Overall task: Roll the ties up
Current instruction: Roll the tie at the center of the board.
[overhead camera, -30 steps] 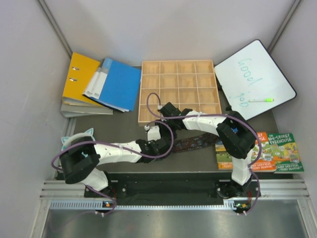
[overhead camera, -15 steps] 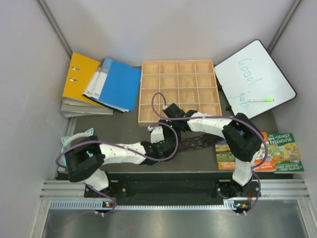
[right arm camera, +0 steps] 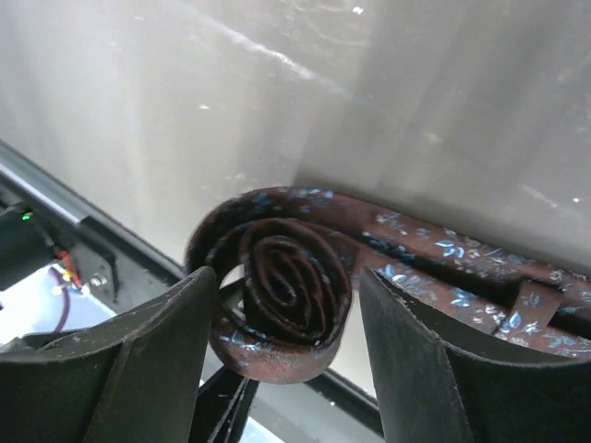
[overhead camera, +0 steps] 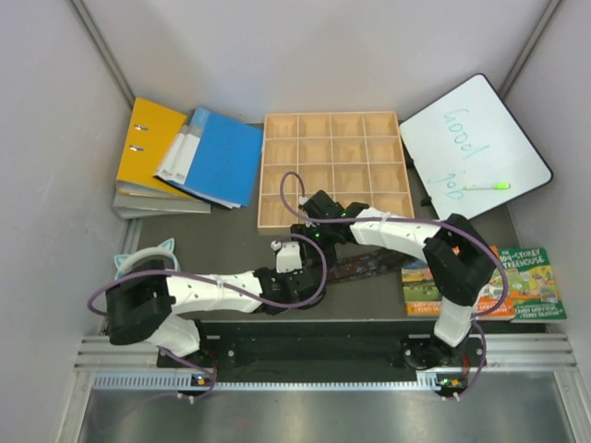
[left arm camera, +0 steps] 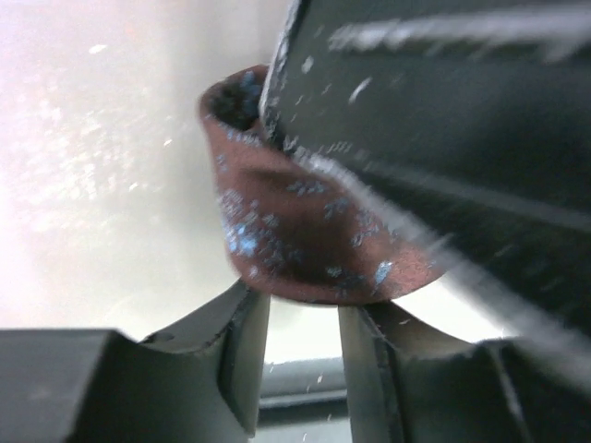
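Mid-roll: my right pincer (right arm camera: 277,365) straddles the necktie's (right arm camera: 286,281) spiral, spread, not gripping. My left pincer (left arm camera: 303,355) sits released beneath it; next I must wind the flat tail tighter.

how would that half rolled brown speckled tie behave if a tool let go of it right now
The dark brown speckled fabric tie looks soft and floppy: its coil is loose, with gaps between layers, so it would probably spring open. The unrolled tail lies flat on the table, suggesting it's light and limp, likely to drag rather than slide stiffly if pushed.
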`<action>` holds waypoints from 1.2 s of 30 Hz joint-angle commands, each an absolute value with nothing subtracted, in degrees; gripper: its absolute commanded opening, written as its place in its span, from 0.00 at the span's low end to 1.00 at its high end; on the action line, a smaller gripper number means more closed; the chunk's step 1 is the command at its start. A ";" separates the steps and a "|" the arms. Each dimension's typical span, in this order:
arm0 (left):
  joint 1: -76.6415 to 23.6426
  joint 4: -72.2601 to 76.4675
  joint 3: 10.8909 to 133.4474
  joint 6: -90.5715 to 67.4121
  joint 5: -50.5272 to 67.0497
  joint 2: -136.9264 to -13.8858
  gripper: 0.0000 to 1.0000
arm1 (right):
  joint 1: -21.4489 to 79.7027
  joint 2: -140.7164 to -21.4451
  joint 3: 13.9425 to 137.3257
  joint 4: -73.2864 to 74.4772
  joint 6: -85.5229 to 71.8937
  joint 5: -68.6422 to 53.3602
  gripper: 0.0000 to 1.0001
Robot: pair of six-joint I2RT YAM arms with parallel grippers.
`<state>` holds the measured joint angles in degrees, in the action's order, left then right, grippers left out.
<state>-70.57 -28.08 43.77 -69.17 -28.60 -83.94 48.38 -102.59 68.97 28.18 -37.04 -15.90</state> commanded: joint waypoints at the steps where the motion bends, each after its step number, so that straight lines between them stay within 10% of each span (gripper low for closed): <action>1: -70.58 -33.92 42.80 -70.66 -28.21 -78.93 0.41 | 48.34 -98.79 73.65 29.27 -36.03 -17.40 0.64; 36: -60.03 -46.15 46.06 -58.01 -28.49 -58.89 0.65 | 50.89 -86.48 57.75 22.59 -41.57 -15.11 0.48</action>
